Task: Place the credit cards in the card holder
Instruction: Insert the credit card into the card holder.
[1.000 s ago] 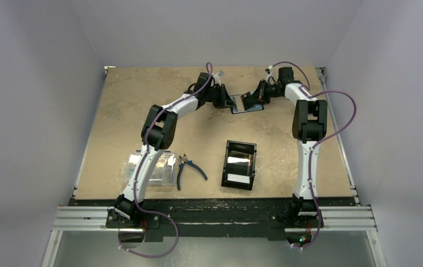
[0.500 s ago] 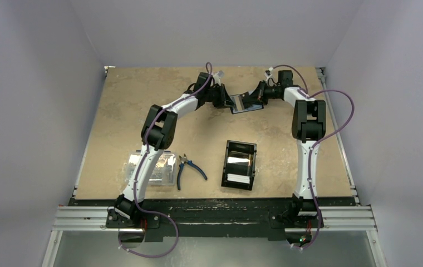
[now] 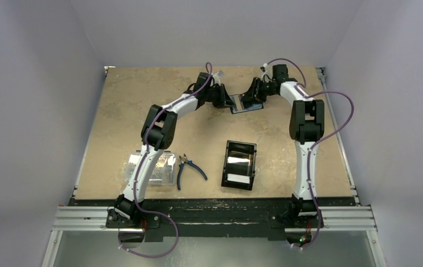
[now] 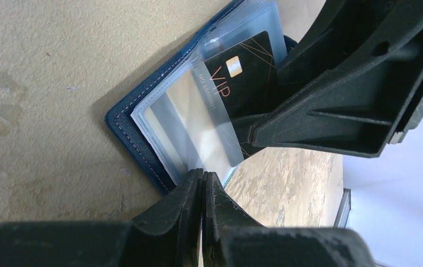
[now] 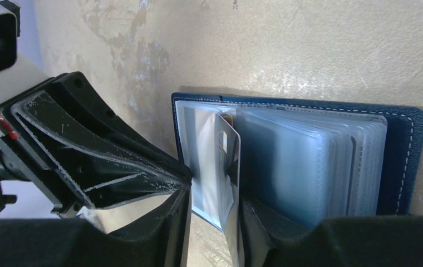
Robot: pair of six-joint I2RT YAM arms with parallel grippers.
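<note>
With our left pincer (image 4: pixel 202 177) closed on a clear sleeve (image 4: pixel 192 130) of the card holder (image 4: pixel 121 125) at its tips, and our right pincer (image 5: pixel 215 206) open around the black card (image 4: pixel 248 67) partway in, we should push straight and slowly.

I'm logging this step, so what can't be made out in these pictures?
Card holder: top view, too small to read its sleeves.
Black card: right wrist view shows it edge-on.
Clear box: top view, left arm hides part.
White cards in the tray: top view, too small to count.
</note>
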